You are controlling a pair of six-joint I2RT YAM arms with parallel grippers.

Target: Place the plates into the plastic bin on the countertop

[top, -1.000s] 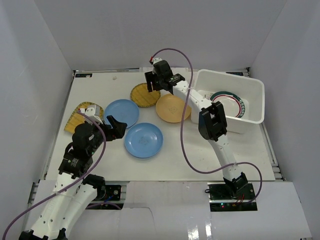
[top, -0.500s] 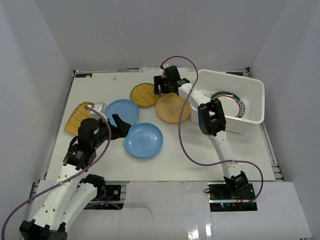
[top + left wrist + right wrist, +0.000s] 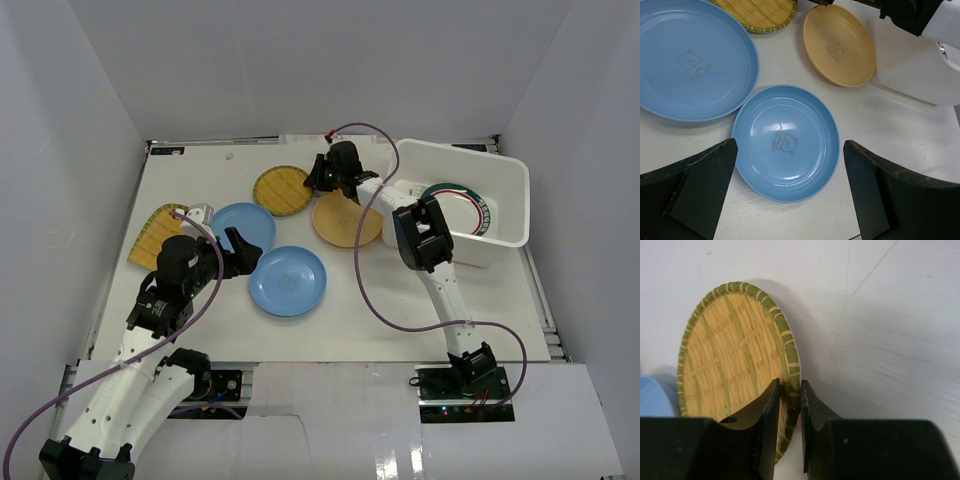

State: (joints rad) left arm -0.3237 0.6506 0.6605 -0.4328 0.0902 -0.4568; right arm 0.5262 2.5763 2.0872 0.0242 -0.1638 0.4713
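Room: pale grey walls point(image 3: 80, 140) close off the left, far and right sides.
Desk: the white desk point(image 3: 400, 310) has open surface along its near edge, in front of the plates.
Plastic bin point(image 3: 460, 165): stands at the far right, touching the right wall; a white patterned-rim plate point(image 3: 465, 212) lies inside.
Right arm point(image 3: 425, 240): reaches across the bin's left side, over the orange-yellow plate point(image 3: 345, 222).
Left arm point(image 3: 170, 285): stands between the fan-shaped plate point(image 3: 155, 235) and the blue plates.
Far blue plate point(image 3: 243, 225): beside the near blue plate point(image 3: 785, 142).
Round striped plate point(image 3: 735, 365): at the far centre, just left of the orange-yellow plate.
Right jaws: narrow, pinching the round striped plate's rim.
Left jaws: spread wide above the near blue plate.
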